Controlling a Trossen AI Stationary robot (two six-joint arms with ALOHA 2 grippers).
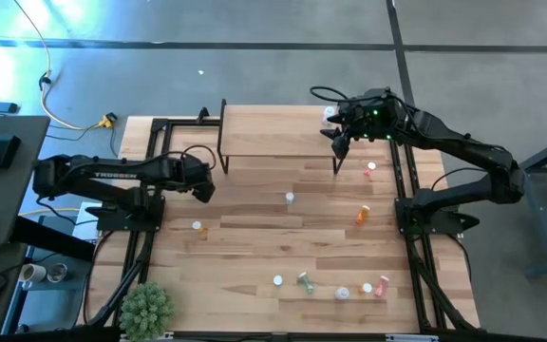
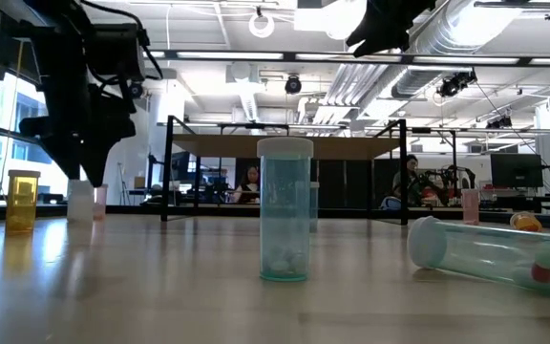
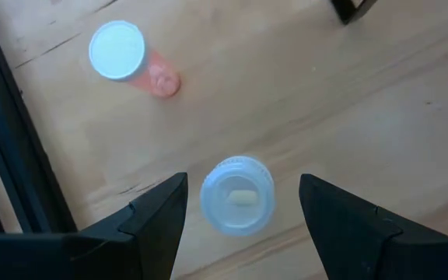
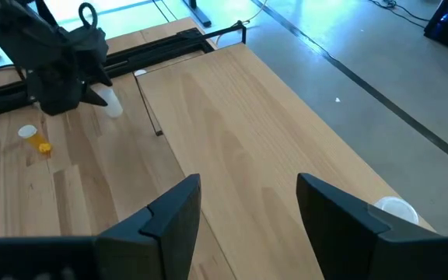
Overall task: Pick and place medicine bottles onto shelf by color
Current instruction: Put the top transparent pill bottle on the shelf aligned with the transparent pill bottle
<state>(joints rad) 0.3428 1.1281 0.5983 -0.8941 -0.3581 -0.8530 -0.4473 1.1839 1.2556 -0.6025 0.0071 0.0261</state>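
Lab — exposed ducts (image 2: 466, 29), monitors (image 2: 516, 170).

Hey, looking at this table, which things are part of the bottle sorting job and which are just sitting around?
Part of the job:
- shelf
- clear bottle between the open left gripper fingers
- pink bottle
- orange bottle
- green bottle
- right gripper, open, over the shelf

Just lying about:
- plant
- yellow cable

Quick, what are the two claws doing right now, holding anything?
Left claw: open, empty, hanging over a clear bottle on the table.
Right claw: open, empty, above the shelf.
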